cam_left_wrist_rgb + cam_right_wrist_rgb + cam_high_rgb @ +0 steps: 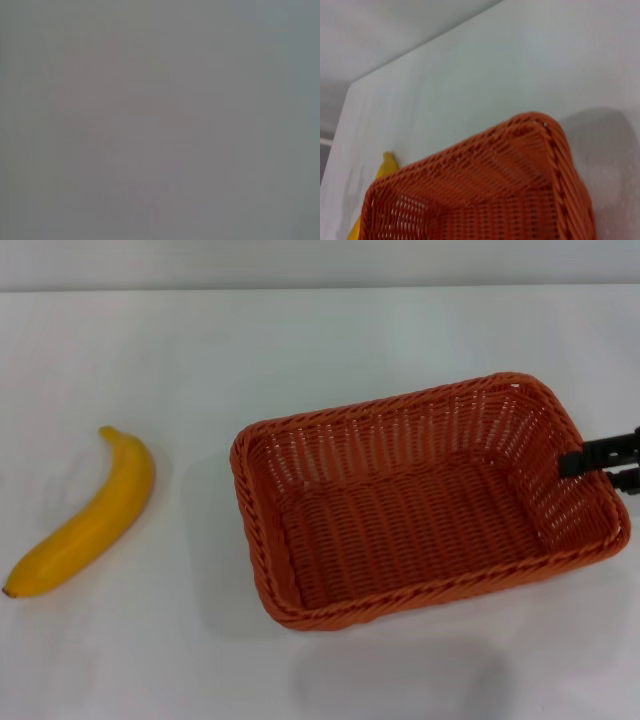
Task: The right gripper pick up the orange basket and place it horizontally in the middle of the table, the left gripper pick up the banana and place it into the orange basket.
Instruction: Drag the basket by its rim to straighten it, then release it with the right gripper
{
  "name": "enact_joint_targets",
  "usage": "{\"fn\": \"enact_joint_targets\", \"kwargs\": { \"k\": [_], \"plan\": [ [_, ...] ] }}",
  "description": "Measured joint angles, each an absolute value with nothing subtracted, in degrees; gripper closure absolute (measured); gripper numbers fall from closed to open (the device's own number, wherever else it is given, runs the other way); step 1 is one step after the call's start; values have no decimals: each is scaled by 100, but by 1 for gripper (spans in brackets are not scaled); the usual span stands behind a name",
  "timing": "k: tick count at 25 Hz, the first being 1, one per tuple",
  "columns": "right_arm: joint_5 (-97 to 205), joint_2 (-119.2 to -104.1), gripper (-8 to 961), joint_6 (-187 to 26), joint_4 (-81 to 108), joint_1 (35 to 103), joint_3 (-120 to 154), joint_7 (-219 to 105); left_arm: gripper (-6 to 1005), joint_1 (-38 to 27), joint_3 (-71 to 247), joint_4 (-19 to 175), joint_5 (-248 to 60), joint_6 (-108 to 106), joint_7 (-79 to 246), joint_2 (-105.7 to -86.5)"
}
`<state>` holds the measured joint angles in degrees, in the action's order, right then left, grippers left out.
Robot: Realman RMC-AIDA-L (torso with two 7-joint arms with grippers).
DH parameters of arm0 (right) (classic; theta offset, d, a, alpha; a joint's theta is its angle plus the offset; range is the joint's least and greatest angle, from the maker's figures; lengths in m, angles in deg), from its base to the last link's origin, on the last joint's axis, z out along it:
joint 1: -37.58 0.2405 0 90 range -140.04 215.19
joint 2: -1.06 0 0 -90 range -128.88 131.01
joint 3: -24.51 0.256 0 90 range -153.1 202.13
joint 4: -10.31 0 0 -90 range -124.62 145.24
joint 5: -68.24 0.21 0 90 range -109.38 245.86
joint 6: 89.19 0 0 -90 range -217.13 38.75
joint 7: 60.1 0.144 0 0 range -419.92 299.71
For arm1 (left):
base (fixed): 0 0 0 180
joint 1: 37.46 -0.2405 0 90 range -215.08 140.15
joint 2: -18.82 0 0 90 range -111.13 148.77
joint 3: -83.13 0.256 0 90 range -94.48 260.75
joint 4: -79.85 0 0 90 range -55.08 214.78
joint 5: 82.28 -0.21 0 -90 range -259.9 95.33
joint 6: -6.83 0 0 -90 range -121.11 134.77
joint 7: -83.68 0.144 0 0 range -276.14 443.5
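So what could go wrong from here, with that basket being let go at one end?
1. The right end effector is letting go of the rim at one short end of the orange basket, so the basket could tilt, swing or slip.
2. The basket sits skewed on the table; it may stay crooked rather than horizontal.
3. The banana lies close by, so a wide swing of an arm might knock it.

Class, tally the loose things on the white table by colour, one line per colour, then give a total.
Orange: 1, the orange basket, being let go at its rim by the right gripper
Yellow: 1, the banana
Total: 2
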<state>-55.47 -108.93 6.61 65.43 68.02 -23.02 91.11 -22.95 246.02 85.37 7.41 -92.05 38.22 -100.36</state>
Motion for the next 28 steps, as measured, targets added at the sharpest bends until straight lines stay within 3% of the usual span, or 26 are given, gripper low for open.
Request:
{"fn": "enact_joint_targets", "kwargs": {
  "k": [6,21,25,28],
  "plan": [
    [-5552,-10828,217,1073,6506,6735,-2191,9084,227,-2259,24607,8521,714,-9205,3791,-10036],
    [-5568,-11044,219,1677,6534,6686,-2183,8940,229,-2182,24608,8521,544,-9214,3777,-10034],
    [-5591,-10900,221,1538,6477,6672,-1979,8741,230,-2182,24608,8554,385,-9225,3745,-10012],
    [-5605,-10678,221,1413,6253,6669,-1684,8428,231,-2182,24608,8778,79,-9294,3413,-9978]
  ]
}}
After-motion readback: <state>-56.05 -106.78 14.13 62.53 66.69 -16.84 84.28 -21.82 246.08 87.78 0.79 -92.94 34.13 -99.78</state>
